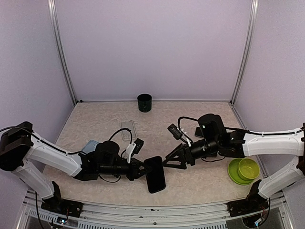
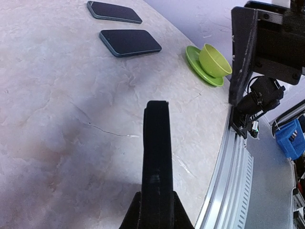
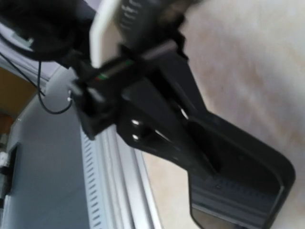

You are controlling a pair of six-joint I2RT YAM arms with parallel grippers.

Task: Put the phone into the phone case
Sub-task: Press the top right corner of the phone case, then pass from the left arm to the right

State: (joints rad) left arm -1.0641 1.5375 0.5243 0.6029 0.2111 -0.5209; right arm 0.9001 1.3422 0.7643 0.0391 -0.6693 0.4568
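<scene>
Grip: the left gripper is clenched on a black phone or phone case, pinching its two faces at what looks like one long side.
Item pose: it is lifted off the table near the front rail and tilted, with one broad face showing to the overhead camera. Holding it by a side leaves most of that face free, probably so the right gripper can take it.
Item face: the blurred right wrist view shows a glossy, reflecting surface, but whether this is a solid phone or a hollow case I cannot be sure.
Partner: the right gripper points at the item's far edge, just beside it, and I see nothing in it. Its jaws are parted.
Phones: two dark phones lie flat and side by side on the table beyond the held item, well apart from it. Neither is in a hand.
Step judged: the item is already held and presented to the right gripper, so the right arm probably has to grip it next.
Surroundings: a green cup sits on its saucer right of the phones. A clear case lies further back, and a dark cup stands by the rear wall.
</scene>
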